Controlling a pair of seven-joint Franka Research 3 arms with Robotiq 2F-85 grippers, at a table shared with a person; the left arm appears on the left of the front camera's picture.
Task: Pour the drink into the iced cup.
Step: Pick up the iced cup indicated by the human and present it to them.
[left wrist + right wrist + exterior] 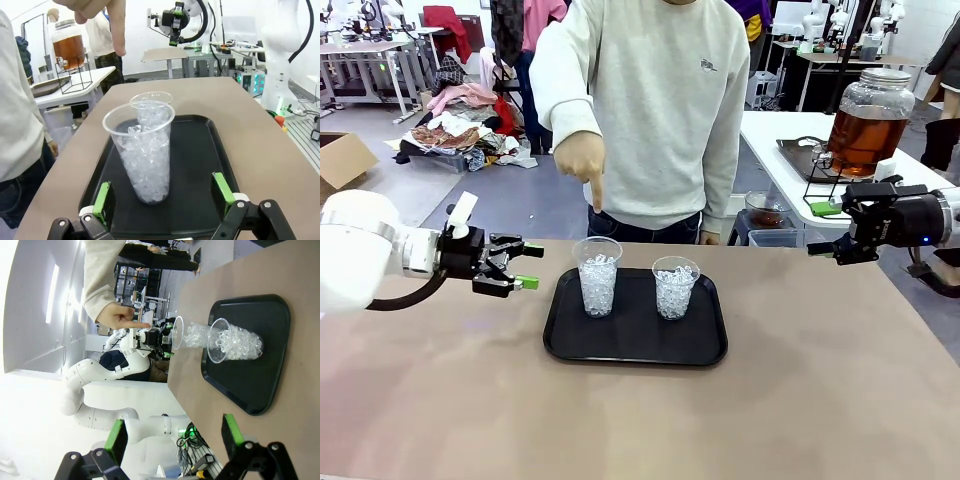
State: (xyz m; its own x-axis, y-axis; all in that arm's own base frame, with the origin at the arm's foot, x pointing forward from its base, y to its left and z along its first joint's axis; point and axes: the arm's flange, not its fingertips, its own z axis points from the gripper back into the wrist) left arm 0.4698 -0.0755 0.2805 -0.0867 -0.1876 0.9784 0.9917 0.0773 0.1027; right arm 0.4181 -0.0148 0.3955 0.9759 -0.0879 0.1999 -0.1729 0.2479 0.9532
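Two clear plastic cups packed with ice stand on a black tray [620, 355]: the left iced cup [597, 280] [142, 150] and the right iced cup [675, 288] [235, 342]. A person's hand [583, 160] points a finger down at the left cup from above. My left gripper [530, 266] [161, 181] hovers open just left of the tray, facing the left cup and apart from it. At the table's right edge my right gripper [820, 230] [173, 419] hangs open, well away from the tray and holding nothing. The drink is in the big glass jar at the back right.
A big round glass jar [866, 125] [69, 45] of amber-brown liquid stands on a wire rack on a white side table at the back right. A small glass bowl [765, 209] sits below it. The person stands at the table's far edge.
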